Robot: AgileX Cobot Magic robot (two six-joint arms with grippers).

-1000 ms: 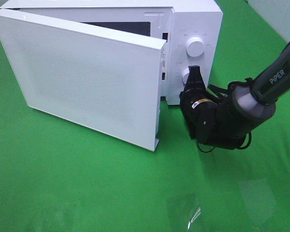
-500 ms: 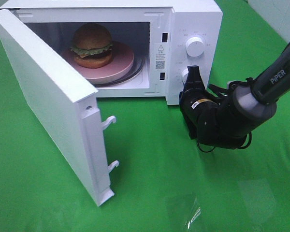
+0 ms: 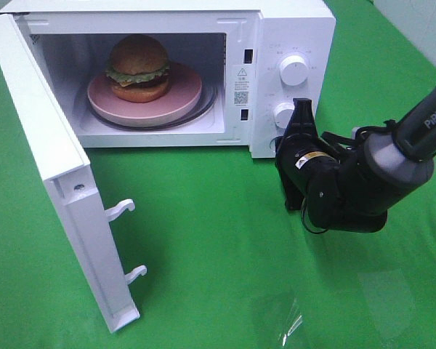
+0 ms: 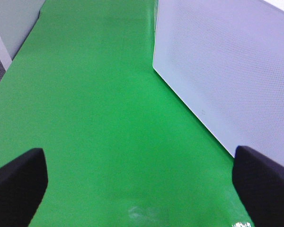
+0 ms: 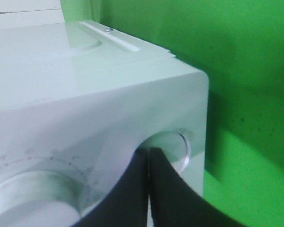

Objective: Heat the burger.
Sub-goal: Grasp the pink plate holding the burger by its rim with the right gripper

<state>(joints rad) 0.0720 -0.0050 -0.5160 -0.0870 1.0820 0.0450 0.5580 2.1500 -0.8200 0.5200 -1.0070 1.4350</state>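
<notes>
- We see the burger [image 3: 137, 69], round, with a glossy brown bun and frilly lettuce, sitting on a smooth pink plate [image 3: 185, 98] inside the boxy white microwave [image 3: 294, 25].
- The flat, finely dotted door [image 3: 54, 156] stands swung wide, its two hooked latches jutting over the green table [image 3: 218, 240].
- Our right claw [image 3: 302, 109] has its black fingers pressed together, tips by the round lower knob [image 3: 283, 113]; contact is unclear.
- Our left claw [image 4: 142, 187] is spread wide above the cloth, beside the door's outer face.

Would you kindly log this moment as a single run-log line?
door: swung open | burger: on pink plate inside microwave | right pincer: shut, by lower knob | left pincer: open, empty
</notes>
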